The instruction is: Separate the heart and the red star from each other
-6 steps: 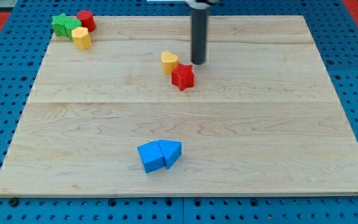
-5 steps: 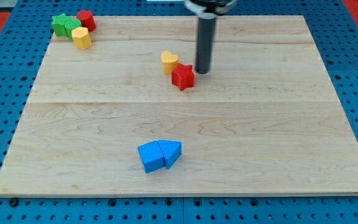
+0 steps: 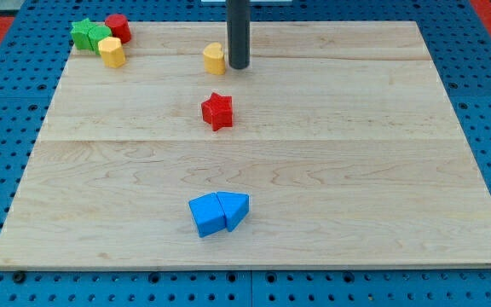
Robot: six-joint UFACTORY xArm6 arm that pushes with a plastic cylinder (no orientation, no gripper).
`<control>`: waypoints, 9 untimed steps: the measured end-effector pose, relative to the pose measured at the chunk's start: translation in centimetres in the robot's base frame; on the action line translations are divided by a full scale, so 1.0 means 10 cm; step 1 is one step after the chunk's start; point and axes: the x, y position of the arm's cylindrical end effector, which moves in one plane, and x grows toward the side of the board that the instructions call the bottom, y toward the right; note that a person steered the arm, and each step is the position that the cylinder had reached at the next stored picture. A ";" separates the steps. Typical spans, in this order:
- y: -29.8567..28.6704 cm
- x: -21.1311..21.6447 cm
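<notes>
— Eight blocks, was that all on the counter [image 3: 382, 153]? And where was your tip?

— Eight, yes. My tip [image 3: 239, 66] stood near the view's top, touching or almost touching the right side of the yellow heart [image 3: 215, 58]. I could not tell if there was a thin gap between them. I have no hand at all, only the dark rod, so it held nothing and there was nothing to open or close.

— And the red star?

— The red star [image 3: 217, 111] lay below the heart in the view, clearly apart from it, with bare wood between the two. It was near the middle of the counter, a little to the view's left of my tip.

— What about the others?

— In the top left corner four blocks sat close together: two green blocks [image 3: 89, 34], a red cylinder [image 3: 118, 26] and a yellow block [image 3: 112, 52]. They seemed to touch each other. Toward the view's bottom, two blue blocks lay side by side and touching, a blue cube-like block [image 3: 206, 215] on the left and a blue triangular block [image 3: 235, 208] on the right. Both were well apart from the star.
</notes>
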 end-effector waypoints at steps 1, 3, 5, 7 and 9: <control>-1.02 -0.23; 0.24 0.08; -0.42 0.45; -1.42 -0.03; 0.70 0.92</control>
